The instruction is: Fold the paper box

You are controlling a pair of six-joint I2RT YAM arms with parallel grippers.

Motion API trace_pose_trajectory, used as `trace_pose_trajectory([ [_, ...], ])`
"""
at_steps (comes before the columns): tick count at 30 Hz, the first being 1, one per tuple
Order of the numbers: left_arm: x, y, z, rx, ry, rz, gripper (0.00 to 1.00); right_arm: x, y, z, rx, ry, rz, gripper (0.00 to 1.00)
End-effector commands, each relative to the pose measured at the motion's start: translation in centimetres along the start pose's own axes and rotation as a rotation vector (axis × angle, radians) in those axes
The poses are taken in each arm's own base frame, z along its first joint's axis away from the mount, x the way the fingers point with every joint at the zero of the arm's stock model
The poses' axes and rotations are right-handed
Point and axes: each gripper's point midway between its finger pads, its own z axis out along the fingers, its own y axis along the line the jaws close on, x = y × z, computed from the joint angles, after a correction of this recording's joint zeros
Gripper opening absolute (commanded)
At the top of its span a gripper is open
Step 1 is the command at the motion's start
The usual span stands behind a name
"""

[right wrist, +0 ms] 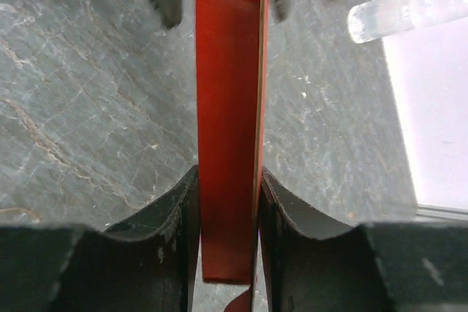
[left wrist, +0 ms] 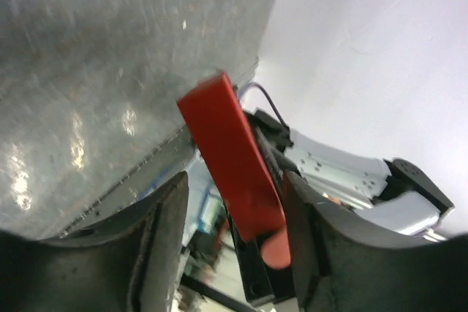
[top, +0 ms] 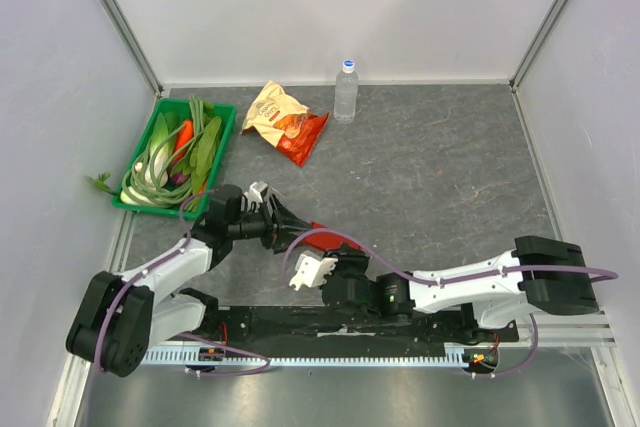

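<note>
The paper box (top: 327,238) is a bright red folded strip of card, held above the grey table between the two arms. My right gripper (right wrist: 228,180) is closing on the paper box (right wrist: 228,107), both pads beside its long sides. In the left wrist view the paper box (left wrist: 232,158) stands slanted between the fingers of my left gripper (left wrist: 234,199). That gripper is open, with a clear gap on its left side. In the top view my left gripper (top: 298,221) reaches in from the left and my right gripper (top: 335,255) from the right.
A green tray (top: 138,205) of vegetables sits at the far left. A crinkled snack bag (top: 285,122) and a water bottle (top: 346,90) lie near the back wall. The bottle (right wrist: 409,6) also shows at the right wrist view's top right.
</note>
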Motion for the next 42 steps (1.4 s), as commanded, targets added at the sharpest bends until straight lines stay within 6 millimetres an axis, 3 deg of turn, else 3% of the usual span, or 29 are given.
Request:
trace_pose_trajectory([
  [1,-3.6,-2.5,-1.5,-0.05,-0.214,0.365,0.66,-0.6,1.3,-1.0,-0.187,0.025,0.2,0.39],
  [2,-5.3,-1.4,-2.3,-0.134,-0.315,0.419,0.66,-0.4,1.6,-1.1,-0.219,0.037,0.241,0.39],
  [3,-5.8,-2.4,-3.4,-0.134,-0.394,0.473,0.67,0.0,1.5,-0.9,-0.233,0.061,0.316,0.38],
  [5,-7.7,-1.3,-5.3,-0.208,-0.565,0.513,0.66,0.0,2.9,-1.5,-0.373,0.067,0.394,0.38],
  [6,-7.5,-1.1,-6.3,-0.19,-0.624,0.544,0.65,0.8,2.5,-0.9,-0.379,0.102,0.461,0.37],
  [8,-7.6,-1.8,-6.8,-0.146,-0.671,0.646,0.6,1.4,3.6,-1.2,-0.502,0.147,0.506,0.36],
  [9,-7.2,-1.2,-6.6,-0.135,-0.657,0.679,0.59,2.0,2.9,-0.5,-0.494,0.177,0.547,0.35],
  [10,-7.0,-1.2,-6.5,-0.128,-0.641,0.705,0.53,2.5,3.2,-0.2,-0.516,0.203,0.554,0.34],
  [14,-5.4,-1.4,-5.0,-0.1,-0.516,0.88,0.51,2.9,4.0,0.6,-0.656,0.24,0.605,0.33],
  [18,-4.4,-3.6,-3.8,-0.058,-0.527,1.043,0.5,3.8,3.1,1.9,-0.676,0.266,0.632,0.3],
  [19,-3.2,-4.2,-2.8,-0.044,-0.497,1.105,0.49,3.9,3.0,2.0,-0.68,0.268,0.631,0.29],
  [20,-4.1,-3.7,-2.3,-0.114,-0.514,1.171,0.49,4.2,2.8,2.1,-0.682,0.269,0.624,0.29],
  [21,-4.0,-4.5,-1.9,-0.12,-0.508,1.208,0.5,4.4,2.5,2.2,-0.684,0.271,0.63,0.3],
  [23,-3.7,-3.7,-0.3,-0.155,-0.419,1.25,0.5,5.0,2.2,2.2,-0.688,0.285,0.629,0.29],
  [25,-4.2,-4.0,0.3,-0.153,-0.421,1.27,0.5,5.4,1.6,2.3,-0.684,0.295,0.643,0.29],
  [27,-4.5,-2.9,1.0,-0.166,-0.401,1.306,0.46,5.1,1.3,2.3,-0.692,0.282,0.648,0.29],
  [31,-4.9,-3.8,1.8,-0.118,-0.401,1.43,0.48,4.9,1.3,2.3,-0.707,0.275,0.651,0.29],
  [33,-3.3,-5.1,2.5,-0.011,-0.333,1.493,0.51,4.8,1.5,2.2,-0.718,0.276,0.652,0.28],
  [36,-2.5,-5.5,3.8,0.052,-0.248,1.542,0.53,4.9,1.7,2.2,-0.729,0.281,0.658,0.27],
  [42,-2.8,-4.6,4.8,0.036,-0.177,1.593,0.41,4.5,1.1,2.0,-0.715,0.264,0.658,0.26],
])
